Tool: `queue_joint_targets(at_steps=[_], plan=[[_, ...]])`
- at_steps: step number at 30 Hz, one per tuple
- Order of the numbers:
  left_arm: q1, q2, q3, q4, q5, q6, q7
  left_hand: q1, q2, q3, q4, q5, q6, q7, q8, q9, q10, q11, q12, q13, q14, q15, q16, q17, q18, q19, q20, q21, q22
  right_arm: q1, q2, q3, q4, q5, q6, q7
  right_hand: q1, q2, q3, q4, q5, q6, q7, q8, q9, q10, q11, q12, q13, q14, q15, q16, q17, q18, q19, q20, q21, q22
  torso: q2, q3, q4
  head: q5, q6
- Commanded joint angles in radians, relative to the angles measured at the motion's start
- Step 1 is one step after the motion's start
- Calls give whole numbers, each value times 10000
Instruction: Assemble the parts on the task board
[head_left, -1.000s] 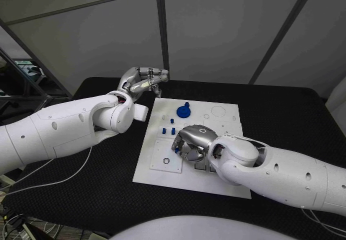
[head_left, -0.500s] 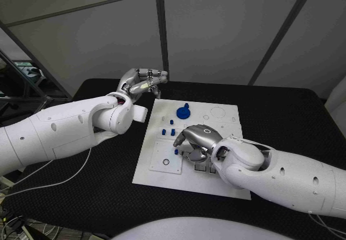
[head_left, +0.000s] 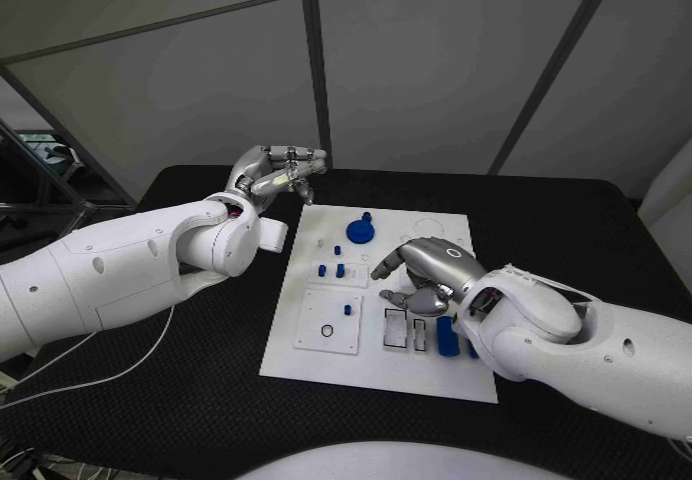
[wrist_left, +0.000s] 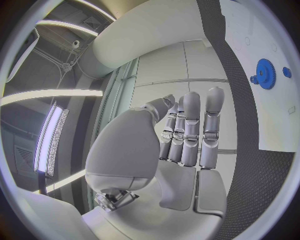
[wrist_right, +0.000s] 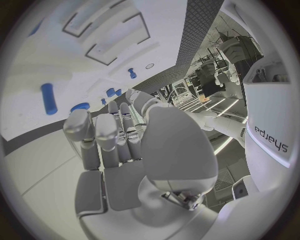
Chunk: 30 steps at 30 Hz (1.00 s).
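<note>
Parts (head_left: 446, 336) are looking light, stiff and slippery; I am hovering my empty right hand (head_left: 423, 272) mid-frame, judging a sideways pinch best.

The right hand (head_left: 421, 272) overhangs the task board (head_left: 361, 360) centre; its near end lies bare.

Glossy white rounded arms, silver left hand (head_left: 277, 166), silver right hand (head_left: 430, 272)
</note>
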<state>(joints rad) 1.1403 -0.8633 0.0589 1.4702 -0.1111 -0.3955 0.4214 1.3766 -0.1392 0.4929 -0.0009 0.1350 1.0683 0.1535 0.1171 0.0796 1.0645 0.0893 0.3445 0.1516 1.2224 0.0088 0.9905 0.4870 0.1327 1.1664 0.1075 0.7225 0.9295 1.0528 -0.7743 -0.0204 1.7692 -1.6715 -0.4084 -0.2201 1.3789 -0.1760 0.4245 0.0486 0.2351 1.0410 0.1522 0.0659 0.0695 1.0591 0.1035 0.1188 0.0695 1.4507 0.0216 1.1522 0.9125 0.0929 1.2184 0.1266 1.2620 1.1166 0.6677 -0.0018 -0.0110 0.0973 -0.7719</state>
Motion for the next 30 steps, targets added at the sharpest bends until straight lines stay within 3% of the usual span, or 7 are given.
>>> queue_joint_targets(at_steps=[1,6,13,17,30], plan=[[-2,-1,5,-10,20,142,29,-61,23,-56,10,-20,-66,6,-37,-12,-77,-17,35,10,-76,-12,-55,-17,446,-53,-6,-55,-8,160,-296,105,-33,516,670,-134,-20,-157,-155,27,-33,-41,-30,1,3,-34,-28,68,-4,-52,-58,-21,-92,207,-65,-27,-73,-70,-10,-8,-17,-87,69],[-28,26,2,-41,20,157,25,-61,23,-56,10,-20,-66,6,-37,-12,-77,-17,35,10,-76,-12,-55,-17,446,-53,-6,-55,-8,296,-601,190,-279,733,1208,-146,21,-239,-478,89,-35,-247,-19,-22,-13,-383,13,185,-24,-226,-14,-233,-483,276,-346,0,-351,-402,-17,-9,-17,-143,115],[-57,65,0,-62,20,178,20,-61,23,-56,10,-20,-66,6,-37,-12,-77,-17,35,10,-76,-12,-55,-17,446,-53,-6,-55,-8,343,-624,218,-560,478,1762,-249,104,-231,-679,114,-45,-322,-79,-15,-10,-524,33,299,-18,-266,-4,-252,-586,285,-391,19,-413,-459,-8,-1,8,-188,148],[-64,55,-1,-66,20,185,13,-60,26,-59,7,-20,-64,5,-34,-11,-87,-17,42,10,-78,-11,-55,-22,448,-57,-5,-69,-18,349,-581,221,-661,283,2026,-368,141,-205,-721,121,-52,-321,-100,-6,-5,-554,36,339,-16,-274,-1,-252,-609,287,-395,23,-424,-466,4,-6,-9,-177,143],[-70,35,-1,-62,20,201,-12,-60,26,-59,7,-20,-64,5,-34,-11,-87,-17,42,10,-78,-11,-55,-22,448,-57,-5,-69,-18,352,-431,222,-865,-156,1975,-664,487,161,-522,171,-254,-77,-61,80,40,-430,-21,727,-10,-160,-55,-58,-517,240,-162,-15,-268,-247,1,-1,-5,-182,140]])
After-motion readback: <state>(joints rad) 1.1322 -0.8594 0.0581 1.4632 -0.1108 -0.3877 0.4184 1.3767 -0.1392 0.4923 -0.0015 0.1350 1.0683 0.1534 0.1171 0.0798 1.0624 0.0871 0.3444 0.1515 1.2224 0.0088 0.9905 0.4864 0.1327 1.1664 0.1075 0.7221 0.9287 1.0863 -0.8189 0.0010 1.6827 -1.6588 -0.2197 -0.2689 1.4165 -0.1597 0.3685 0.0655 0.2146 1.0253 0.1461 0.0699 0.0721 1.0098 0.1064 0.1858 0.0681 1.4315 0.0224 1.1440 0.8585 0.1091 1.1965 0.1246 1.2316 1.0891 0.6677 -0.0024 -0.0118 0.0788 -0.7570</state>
